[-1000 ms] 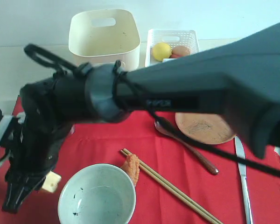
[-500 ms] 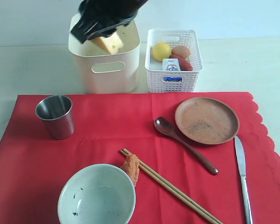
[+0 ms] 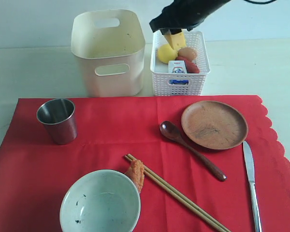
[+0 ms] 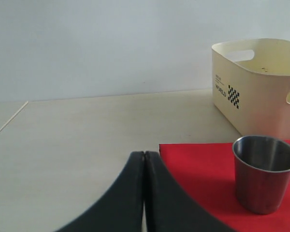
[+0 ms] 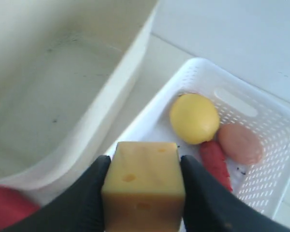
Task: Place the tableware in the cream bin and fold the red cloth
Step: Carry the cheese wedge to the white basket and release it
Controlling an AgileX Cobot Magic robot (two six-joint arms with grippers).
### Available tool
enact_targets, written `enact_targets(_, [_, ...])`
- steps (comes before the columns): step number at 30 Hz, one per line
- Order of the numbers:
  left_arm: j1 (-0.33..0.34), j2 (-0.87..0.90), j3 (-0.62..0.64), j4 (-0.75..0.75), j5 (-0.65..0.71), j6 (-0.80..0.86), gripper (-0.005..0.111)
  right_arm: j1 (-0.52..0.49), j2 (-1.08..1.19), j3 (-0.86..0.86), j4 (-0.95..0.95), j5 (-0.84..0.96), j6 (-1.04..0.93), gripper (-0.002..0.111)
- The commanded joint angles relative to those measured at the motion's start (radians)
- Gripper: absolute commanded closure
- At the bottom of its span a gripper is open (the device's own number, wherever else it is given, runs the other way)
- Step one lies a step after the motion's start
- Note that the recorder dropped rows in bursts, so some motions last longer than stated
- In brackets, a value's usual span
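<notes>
On the red cloth (image 3: 101, 140) stand a steel cup (image 3: 58, 120), a pale bowl (image 3: 100, 201), a brown plate (image 3: 214, 124), a wooden spoon (image 3: 191, 149), chopsticks (image 3: 176, 192) and a silver knife (image 3: 251, 181). The cream bin (image 3: 108, 50) sits behind the cloth. My right gripper (image 3: 175, 33) hangs over the white lattice basket (image 3: 179, 82), shut on a yellow cheese cube (image 5: 144, 181). In the left wrist view my left gripper (image 4: 144, 154) is shut and empty, raised near the cloth's corner, with the cup (image 4: 265, 171) and the bin (image 4: 261, 82) beyond it.
The basket holds a lemon (image 5: 194, 118), an egg (image 5: 240, 143), a red sausage (image 5: 214, 162) and a small blue-and-white carton (image 3: 177, 67). An orange piece of food (image 3: 136, 174) lies against the chopsticks beside the bowl. Pale tabletop (image 4: 87, 130) surrounds the cloth.
My right arm has lifted the cheese cube from the cloth's front left, carried it over the cream bin, and now holds it over the white basket.
</notes>
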Motion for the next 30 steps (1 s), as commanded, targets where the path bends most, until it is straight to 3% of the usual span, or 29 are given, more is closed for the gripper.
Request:
enact_targets(1, [0.001,-0.006,-0.001,0.004,-0.007,-0.005,0.107,-0.051,0.097,-0.008,0.002,-0.174,0.109,0.107])
enact_targets(5, [0.001,-0.006,-0.001,0.004,-0.007,-0.005,0.107,-0.059,0.166,-0.008,-0.010,-0.250,0.123,0.094])
enact_targets(11, [0.001,-0.006,-0.001,0.004,-0.007,-0.005,0.107,-0.059,0.206,-0.008,-0.025,-0.314,0.123,0.056])
enact_targets(16, [0.001,-0.006,-0.001,0.004,-0.007,-0.005,0.107,-0.064,0.201,-0.008,-0.025,-0.255,0.131,0.025])
enact_targets(18, [0.001,-0.006,-0.001,0.004,-0.007,-0.005,0.107,-0.068,0.186,-0.008,-0.027,-0.205,0.121,0.022])
enact_targets(22, [0.001,-0.006,-0.001,0.004,-0.007,-0.005,0.107,-0.073,0.116,-0.008,-0.029,-0.076,0.121,0.033])
enact_targets(26, [0.001,-0.006,-0.001,0.004,-0.007,-0.005,0.107,-0.073,-0.001,0.018,-0.025,0.030,0.123,0.070])
enact_targets(30, [0.001,-0.006,-0.001,0.004,-0.007,-0.005,0.107,-0.071,-0.180,0.178,0.006,-0.041,0.123,0.109])
